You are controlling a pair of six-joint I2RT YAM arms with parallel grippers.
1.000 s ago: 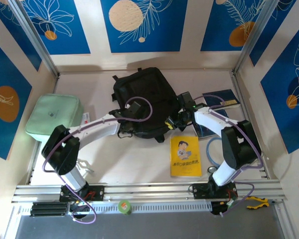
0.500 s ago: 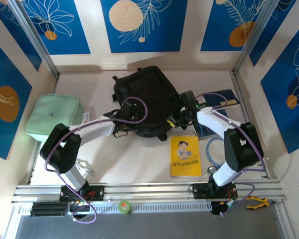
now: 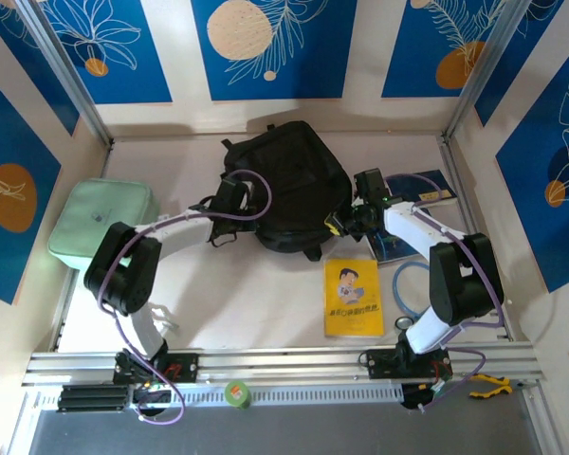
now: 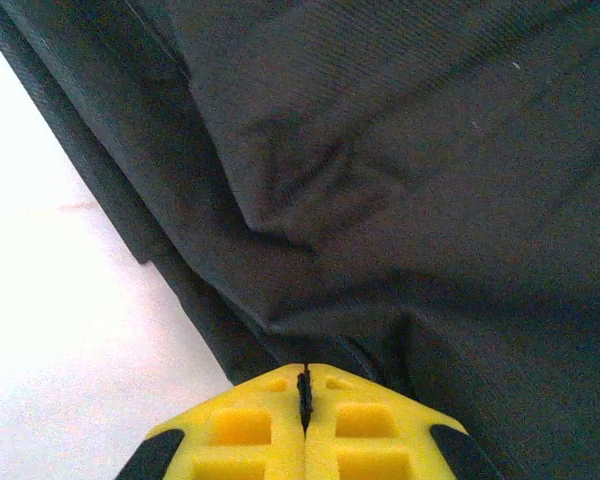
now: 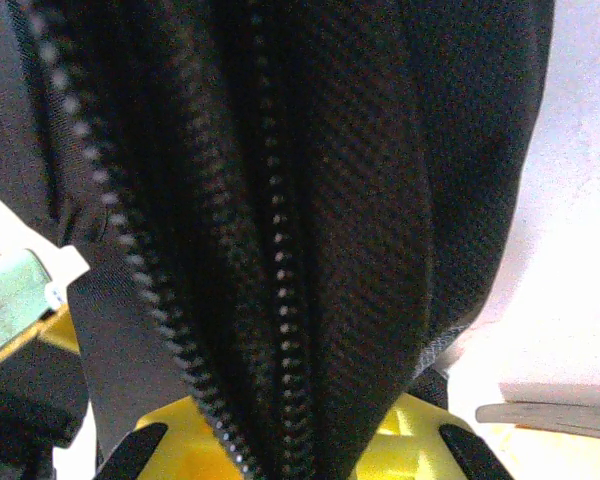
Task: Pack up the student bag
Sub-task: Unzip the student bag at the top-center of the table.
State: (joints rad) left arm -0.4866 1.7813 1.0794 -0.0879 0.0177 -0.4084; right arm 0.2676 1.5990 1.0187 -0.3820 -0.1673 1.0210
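On the pale table (image 3: 266,294), the student bag (image 3: 289,180) has slid farther back. The right gripper (image 3: 342,226) is clamped on its zippered edge, and the left gripper (image 4: 303,385) is pressed together against the fabric. Packing seems not yet begun.

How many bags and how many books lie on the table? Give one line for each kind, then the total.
Bags: 2, student bag and mint-green bag
Books: 2, yellow book and dark blue book
Total: 4
Unsure: a dark flat piece above the yellow book.

Blue book (image 3: 436,180) partly under R arm (image 3: 410,224); R fingers' (image 5: 412,440) tips behind student bag (image 5: 360,200) fabric.
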